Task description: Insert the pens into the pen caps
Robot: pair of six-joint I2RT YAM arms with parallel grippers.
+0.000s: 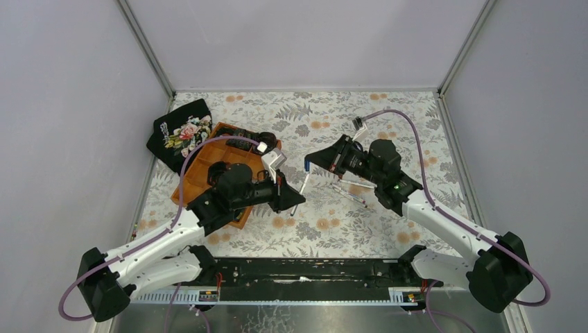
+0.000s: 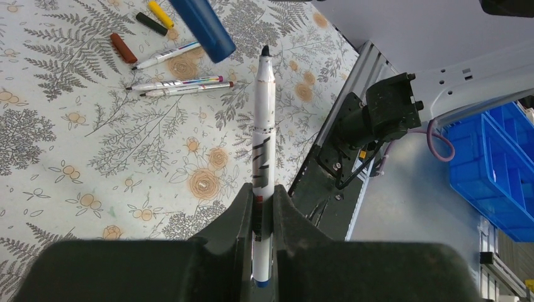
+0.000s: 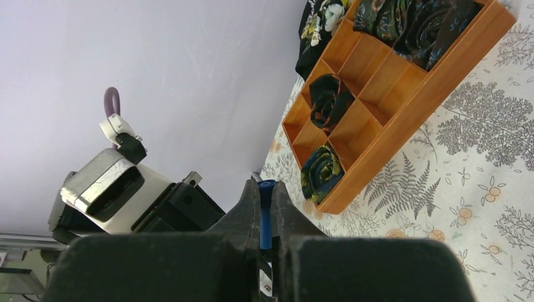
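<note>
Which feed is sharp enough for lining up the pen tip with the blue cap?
Left wrist: pen sharp, blue cap slightly soft and cropped at top. Right wrist: right gripper dark, hiding most of the cap. Top external: even light, both tiny.

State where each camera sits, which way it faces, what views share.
Top external: above and behind the bases, looking down on the table; both arms show, left hand and right hand close together.
Left wrist: behind the left hand, looking along its gripped pen toward loose pens and caps; its fingers show.
Right wrist: behind the right hand, facing the wooden tray; its fingers clamp the blue cap.
Shared: blue cap in all three views; tray in top and right wrist.
</note>
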